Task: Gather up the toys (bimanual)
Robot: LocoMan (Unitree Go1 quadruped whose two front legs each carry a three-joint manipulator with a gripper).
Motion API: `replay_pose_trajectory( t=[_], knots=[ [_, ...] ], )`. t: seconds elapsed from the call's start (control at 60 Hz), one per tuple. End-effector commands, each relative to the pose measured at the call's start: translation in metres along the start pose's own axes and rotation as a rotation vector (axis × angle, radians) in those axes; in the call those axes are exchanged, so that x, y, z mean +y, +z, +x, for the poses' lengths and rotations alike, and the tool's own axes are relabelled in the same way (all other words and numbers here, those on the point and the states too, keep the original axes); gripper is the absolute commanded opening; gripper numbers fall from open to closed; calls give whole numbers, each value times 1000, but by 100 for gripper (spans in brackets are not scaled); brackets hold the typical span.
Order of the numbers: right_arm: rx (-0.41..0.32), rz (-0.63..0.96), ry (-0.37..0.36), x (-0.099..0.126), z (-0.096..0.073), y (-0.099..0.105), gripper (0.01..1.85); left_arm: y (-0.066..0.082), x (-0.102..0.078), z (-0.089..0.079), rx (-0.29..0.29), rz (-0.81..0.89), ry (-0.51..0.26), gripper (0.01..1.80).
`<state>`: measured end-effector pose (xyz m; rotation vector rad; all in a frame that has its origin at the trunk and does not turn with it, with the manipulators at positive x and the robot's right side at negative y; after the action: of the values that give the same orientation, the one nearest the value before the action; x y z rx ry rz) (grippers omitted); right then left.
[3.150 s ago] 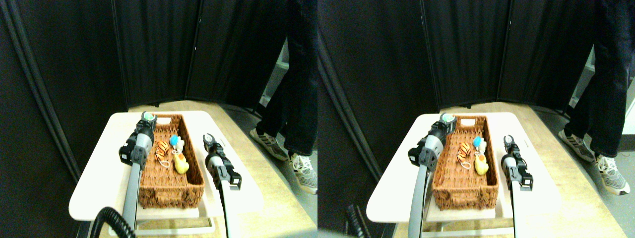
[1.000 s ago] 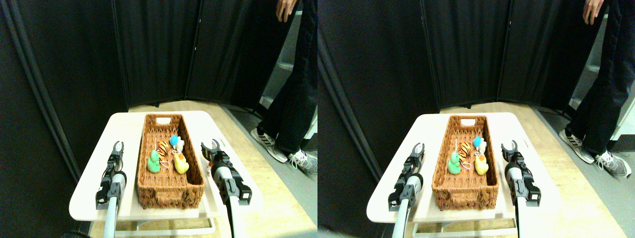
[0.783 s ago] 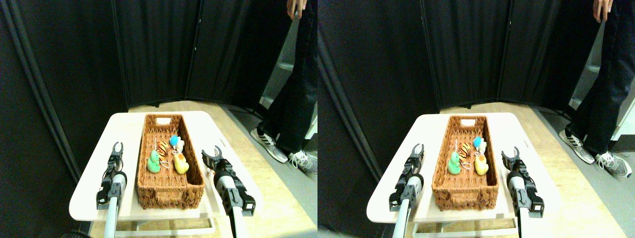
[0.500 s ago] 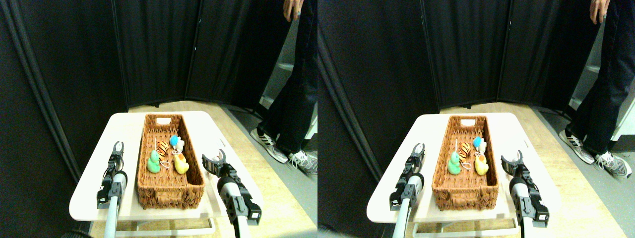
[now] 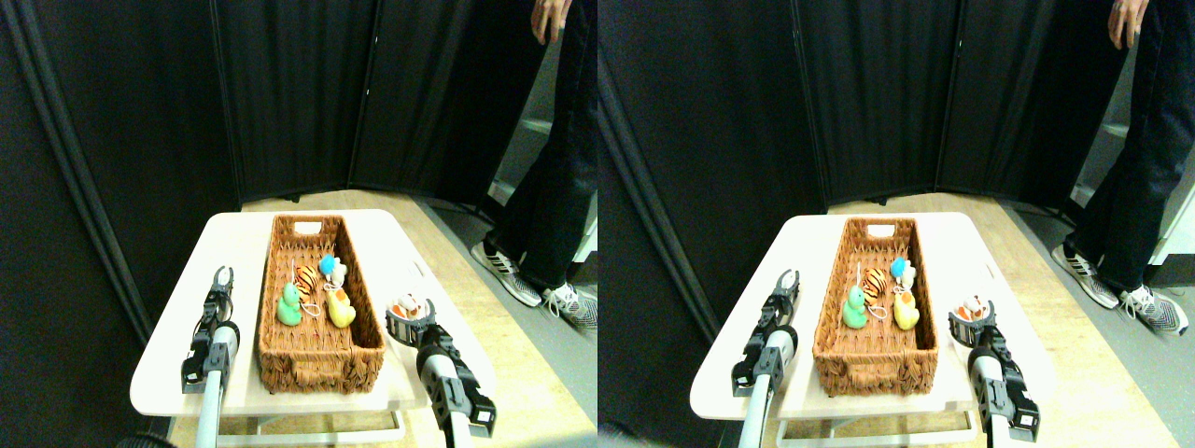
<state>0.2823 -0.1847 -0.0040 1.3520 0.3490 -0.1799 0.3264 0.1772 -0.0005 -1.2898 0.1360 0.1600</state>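
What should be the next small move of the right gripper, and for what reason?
Probably the right gripper should close on the small orange and white toy that lies on the white table, to the right of the wicker basket. Its jaws are open around that toy, which is the only one outside the basket; the green, tiger, blue and yellow toys already lie inside.

The left gripper (image 5: 222, 277), which held the green toy (image 5: 289, 306) over the basket's (image 5: 322, 359) far end three seconds ago, has let it go and pulled back beside the basket; the toy now lies inside. The right gripper (image 5: 412, 317) has drawn back along the table (image 5: 168, 373), fingers spread, uncovering an orange-and-white toy (image 5: 407, 304) that shows between them.
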Motion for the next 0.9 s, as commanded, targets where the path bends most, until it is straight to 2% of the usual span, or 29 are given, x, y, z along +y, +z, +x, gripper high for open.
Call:
replay_pose_trajectory(
  t=[0.017,0.067,0.317,0.367,0.467,0.6,0.767,0.833,0.867,0.9],
  knots=[
    [6,-16,23,2,3,2,74,0,-8,0,7,-10,-45,1],
    [-14,-29,-4,-1,4,3,75,-1,-8,0,5,-9,-50,1],
    [-61,-57,-41,-4,13,9,82,-3,-12,-3,4,-19,-39,1],
    [-66,-24,-63,-5,15,10,78,-3,-13,-3,3,-19,-39,1],
    [-82,-56,-71,-5,20,12,71,-3,-13,-3,3,-9,-42,1],
    [-86,-46,-75,-6,26,14,70,-2,-13,-1,8,-6,-43,1],
    [-113,-43,-75,-8,34,16,57,-1,-12,2,2,-25,-38,1],
    [-129,-45,-76,-10,37,17,39,-2,-13,3,4,-11,-42,1],
    [-131,-45,-76,-10,37,17,37,-1,-13,3,4,-12,-42,1],
    [-129,-25,-58,-10,39,17,17,-1,-12,4,1,-24,-42,1]
  ],
)
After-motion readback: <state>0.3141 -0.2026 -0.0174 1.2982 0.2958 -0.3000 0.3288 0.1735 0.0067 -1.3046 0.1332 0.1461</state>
